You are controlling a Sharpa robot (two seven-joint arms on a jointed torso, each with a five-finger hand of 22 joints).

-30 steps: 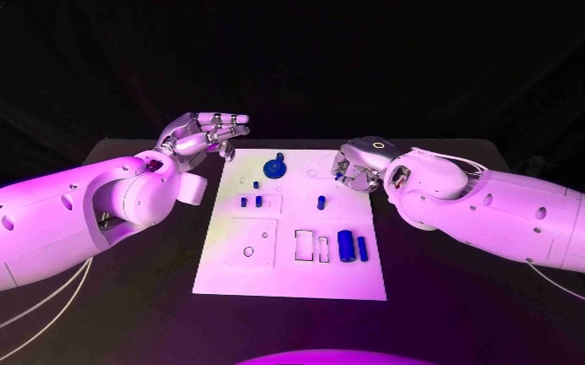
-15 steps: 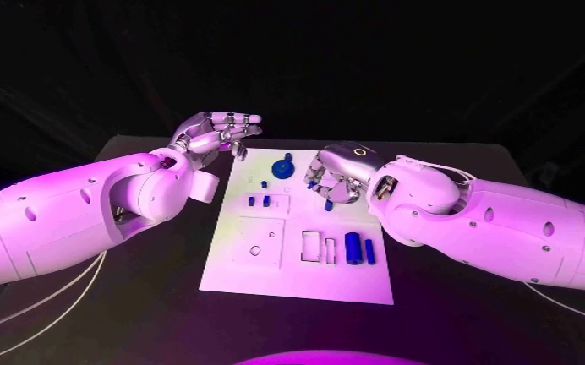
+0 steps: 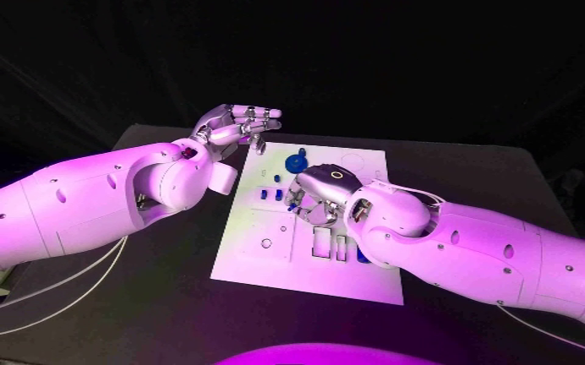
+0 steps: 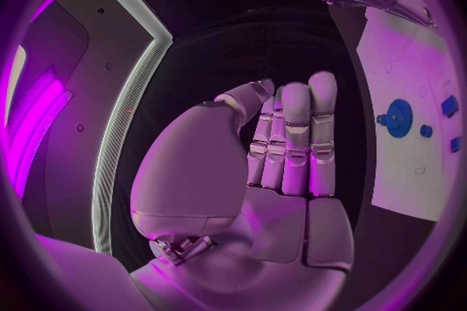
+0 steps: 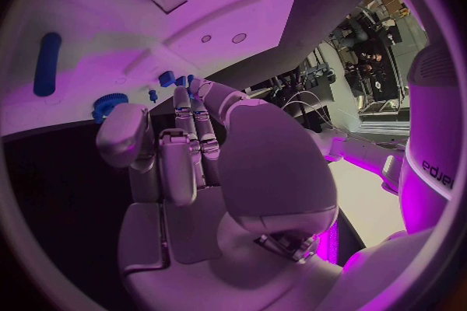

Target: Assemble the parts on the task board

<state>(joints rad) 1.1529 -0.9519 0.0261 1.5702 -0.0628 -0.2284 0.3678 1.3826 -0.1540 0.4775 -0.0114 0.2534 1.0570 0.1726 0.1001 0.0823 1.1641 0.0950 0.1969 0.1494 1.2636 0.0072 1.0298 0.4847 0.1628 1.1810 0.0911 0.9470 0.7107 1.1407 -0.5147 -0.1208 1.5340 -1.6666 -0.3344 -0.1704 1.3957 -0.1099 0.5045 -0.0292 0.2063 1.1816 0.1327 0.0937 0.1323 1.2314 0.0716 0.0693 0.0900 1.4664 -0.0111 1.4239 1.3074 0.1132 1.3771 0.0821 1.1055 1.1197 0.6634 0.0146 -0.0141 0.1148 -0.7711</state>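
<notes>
The white task board [image 3: 275, 255] lies in the middle of the black table. A blue gear [image 3: 297, 163] stands at its far end, with small blue pegs [image 3: 262, 187] just in front of it. My right hand [image 3: 319, 192] hovers over the board's middle with its fingers pointing down, and a small blue peg shows in them [image 5: 185, 136]. It hides part of the board. A blue cylinder [image 5: 46, 62] lies on the board on the near side of that hand. My left hand [image 3: 244, 120] hangs by the board's far left corner, fingers straight and together [image 4: 292, 140], holding nothing. The gear [image 4: 398, 115] lies beside it.
Rectangular recesses [image 3: 319, 242] and a round hole [image 3: 266, 243] mark the board's near half. Bare black table [image 3: 159, 297] surrounds the board. My right forearm [image 3: 475, 247] crosses the board's right side.
My right hand has moved from the board's right edge in over its middle, covering the loose blue peg there. The left hand has stayed by the far left corner. The camera has shifted.
</notes>
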